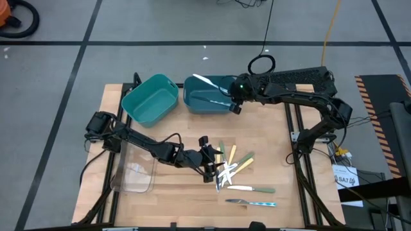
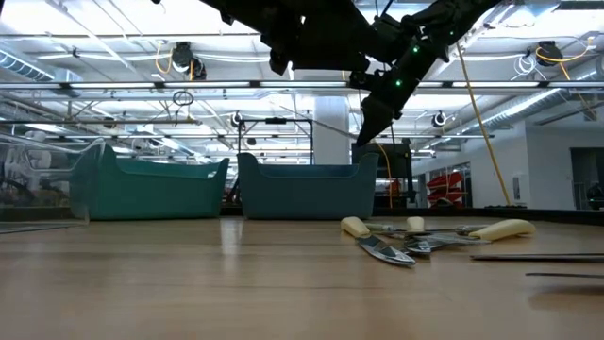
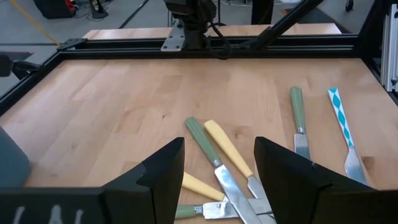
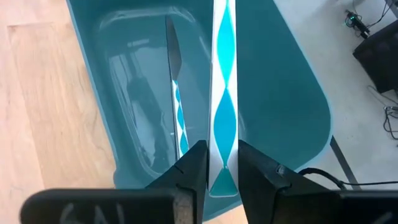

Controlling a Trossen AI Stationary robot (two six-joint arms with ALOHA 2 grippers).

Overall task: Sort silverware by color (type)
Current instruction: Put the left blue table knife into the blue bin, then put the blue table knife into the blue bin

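Observation:
My right gripper (image 1: 234, 104) hangs over the right teal bin (image 1: 192, 102), shut on a blue-and-white patterned utensil (image 4: 224, 93). A second blue-and-white utensil (image 4: 176, 93) lies flat on that bin's floor. My left gripper (image 1: 215, 168) hovers open above a pile of silverware (image 1: 230, 168) at the table's middle. In the left wrist view a yellow-handled knife (image 3: 227, 149) and a green-handled knife (image 3: 204, 142) lie below the gap between its fingers (image 3: 219, 180). A green-handled knife (image 1: 253, 188) and a blue-patterned one (image 1: 252, 203) lie nearer the front edge. My right gripper pinches the utensil's patterned handle near its free end (image 4: 222, 163) between its two fingers. They come slanting down from the table's right side, and the utensil runs on along their line. It is lifted clear, its other end (image 1: 196, 78) out over the bin.
A second teal bin (image 1: 151, 97) stands left of the first at the far edge. A clear tray (image 1: 136, 172) lies near the table's left edge, beside my left arm. Bare wood shows between the bins and the pile.

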